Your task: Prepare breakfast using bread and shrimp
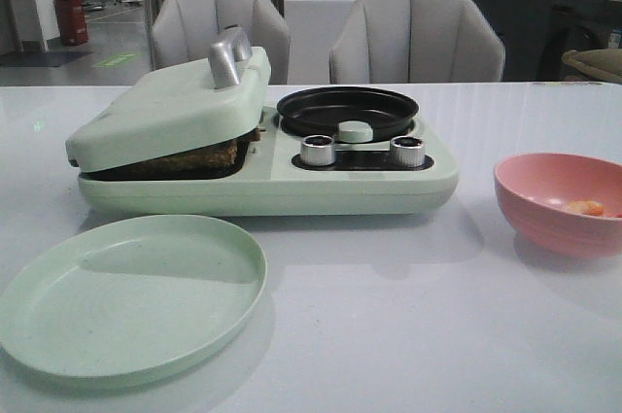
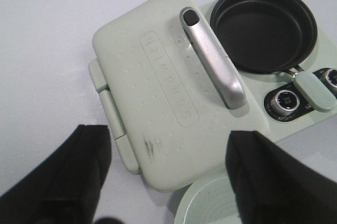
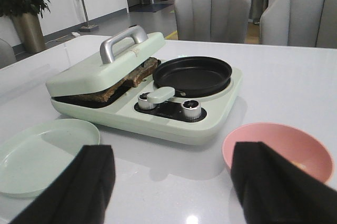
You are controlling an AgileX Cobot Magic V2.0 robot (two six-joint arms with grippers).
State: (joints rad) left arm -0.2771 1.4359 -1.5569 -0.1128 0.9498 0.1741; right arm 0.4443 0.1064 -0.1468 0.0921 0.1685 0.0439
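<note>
A pale green breakfast maker (image 1: 360,185) stands mid-table. Its lid (image 1: 165,112) with a silver handle (image 1: 229,55) rests ajar on the bread (image 1: 199,157), whose brown crust edge shows in the gap; the bread also shows in the right wrist view (image 3: 138,74). The shrimp (image 1: 586,207) lies in a pink bowl (image 1: 554,223) at the right. My left gripper (image 2: 168,176) is open, above the lid's corner. My right gripper (image 3: 171,182) is open over the table, in front of the maker and beside the bowl (image 3: 274,147). Neither gripper shows in the front view.
A black pan (image 1: 347,110) sits on the maker's right side, with two silver knobs (image 1: 318,151) in front. A pale green plate (image 1: 126,292) lies at the front left. Two grey chairs (image 1: 416,39) stand behind the table.
</note>
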